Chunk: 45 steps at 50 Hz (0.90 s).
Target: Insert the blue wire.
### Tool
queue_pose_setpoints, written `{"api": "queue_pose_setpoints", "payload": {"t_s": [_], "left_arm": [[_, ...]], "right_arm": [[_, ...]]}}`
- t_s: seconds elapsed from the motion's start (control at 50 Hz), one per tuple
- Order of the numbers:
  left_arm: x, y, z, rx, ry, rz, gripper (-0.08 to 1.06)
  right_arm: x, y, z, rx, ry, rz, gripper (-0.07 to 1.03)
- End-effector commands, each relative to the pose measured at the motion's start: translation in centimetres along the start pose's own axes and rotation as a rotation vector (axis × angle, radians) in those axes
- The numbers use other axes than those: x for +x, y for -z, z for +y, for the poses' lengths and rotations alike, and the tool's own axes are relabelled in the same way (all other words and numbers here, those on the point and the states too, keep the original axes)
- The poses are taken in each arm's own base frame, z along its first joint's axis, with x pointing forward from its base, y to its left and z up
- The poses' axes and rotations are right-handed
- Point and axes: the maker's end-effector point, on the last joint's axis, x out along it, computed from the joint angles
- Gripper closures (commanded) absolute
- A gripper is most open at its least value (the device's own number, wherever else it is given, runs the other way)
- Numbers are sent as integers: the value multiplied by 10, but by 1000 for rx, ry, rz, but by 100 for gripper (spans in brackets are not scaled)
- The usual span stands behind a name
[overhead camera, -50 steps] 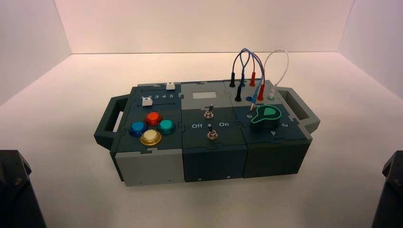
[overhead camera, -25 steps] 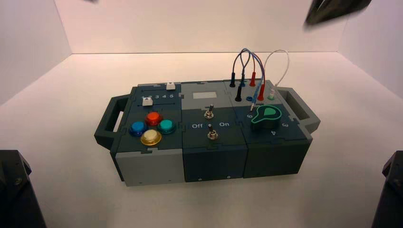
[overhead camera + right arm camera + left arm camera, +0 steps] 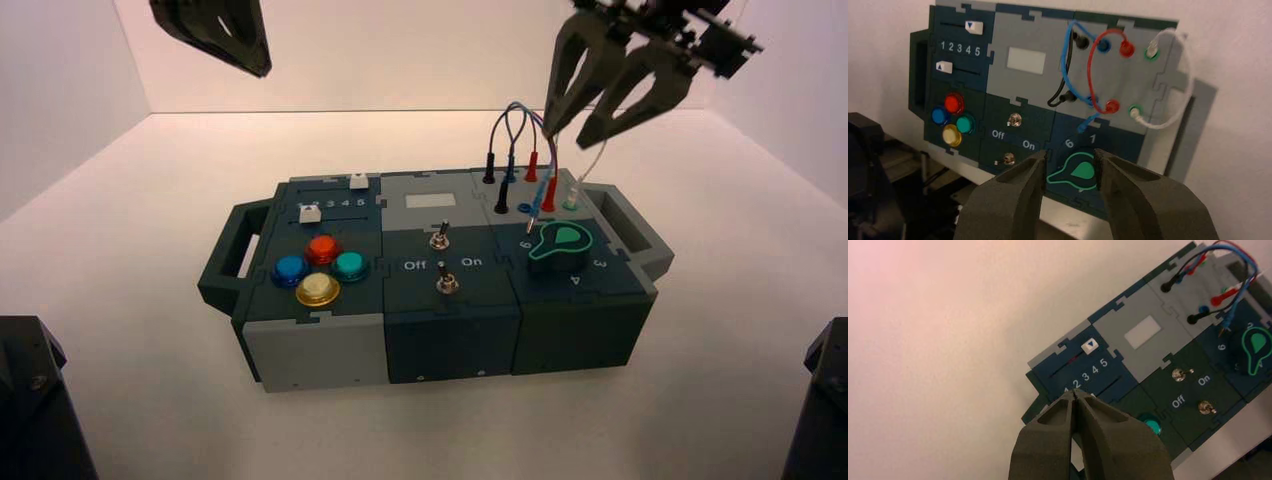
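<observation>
The blue wire (image 3: pixel 537 197) arches over the back right of the box (image 3: pixel 330 350). One blue plug stands in a back socket. The other plug (image 3: pixel 1087 123) lies loose, its silver pin pointing at the green knob (image 3: pixel 560 243). A blue-ringed socket (image 3: pixel 524 208) beside it stands bare. My right gripper (image 3: pixel 566 136) is open and empty, about level with the wire arches at the box's back right. In the right wrist view its fingers (image 3: pixel 1070 157) frame the knob from afar. My left gripper (image 3: pixel 262 68) hangs high at the back left, shut and empty (image 3: pixel 1075 394).
Red, black and white wires are plugged around the blue one (image 3: pixel 1108 70). Two toggle switches (image 3: pixel 440 238) marked Off and On sit mid-box. Coloured buttons (image 3: pixel 320 270) and two sliders (image 3: pixel 358 181) are on the left. Handles (image 3: pixel 630 225) stick out at both ends.
Both arms have come down into the high view. The right gripper has moved from the top right corner to close by the wires. The box and wires have not moved.
</observation>
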Motion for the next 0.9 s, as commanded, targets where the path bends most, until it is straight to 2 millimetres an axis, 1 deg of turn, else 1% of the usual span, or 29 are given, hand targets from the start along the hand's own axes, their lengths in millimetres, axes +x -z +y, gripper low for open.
{"api": "queue_pose_setpoints", "payload": {"t_s": [0.02,0.14,0.3,0.44,0.74,0.9], "left_arm": [[0,-13,-3,8,8,-18,101],[3,-13,-10,26,23,1,101],[4,-12,-13,35,28,7,101],[3,-12,-13,35,28,3,101],[2,-11,-13,35,28,4,101],[1,-10,-13,36,28,4,101]], "right_arm": [[5,-4,3,9,-5,16,46],[18,1,-3,26,11,69,46],[28,5,-7,39,23,97,47],[32,2,-8,49,25,97,50],[44,2,-12,69,34,118,50],[47,-1,-13,71,38,111,50]]}}
